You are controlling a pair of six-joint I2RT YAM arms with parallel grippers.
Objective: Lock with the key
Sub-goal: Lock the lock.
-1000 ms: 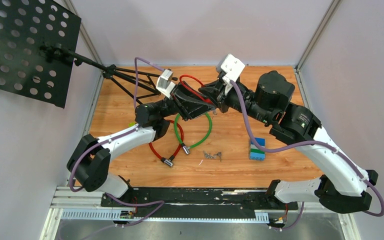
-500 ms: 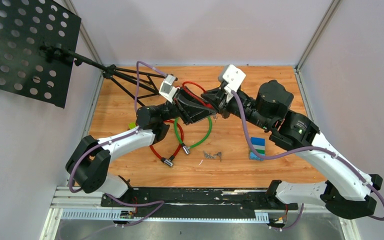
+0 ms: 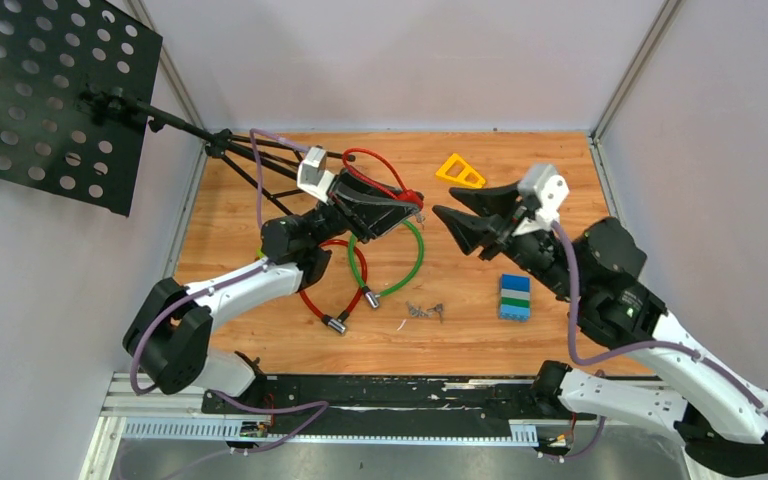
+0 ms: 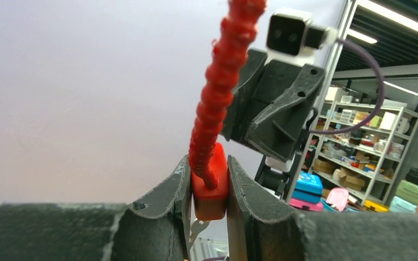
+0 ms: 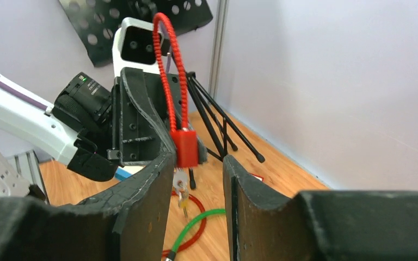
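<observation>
My left gripper [image 3: 400,208] is shut on the red lock body [image 4: 210,185] and holds it in the air; its red cable shackle [image 4: 223,76] loops upward. In the right wrist view the lock [image 5: 185,145] hangs in front of me with a key [image 5: 182,191] in its underside and more keys dangling. My right gripper [image 3: 447,216] is open and empty, a short way right of the lock, pointing at it. It also shows in the right wrist view [image 5: 196,179].
Green [image 3: 400,265] and red [image 3: 320,290] cable locks and loose keys [image 3: 425,311] lie on the wooden table [image 3: 460,330]. A yellow triangle [image 3: 460,171] lies at the back, a blue-green block [image 3: 514,297] at right. A black music stand [image 3: 55,95] stands at left.
My right gripper has let go at the lock and drawn back to the right, now open. The left gripper with the lock has shifted slightly left. The yellow triangle is uncovered.
</observation>
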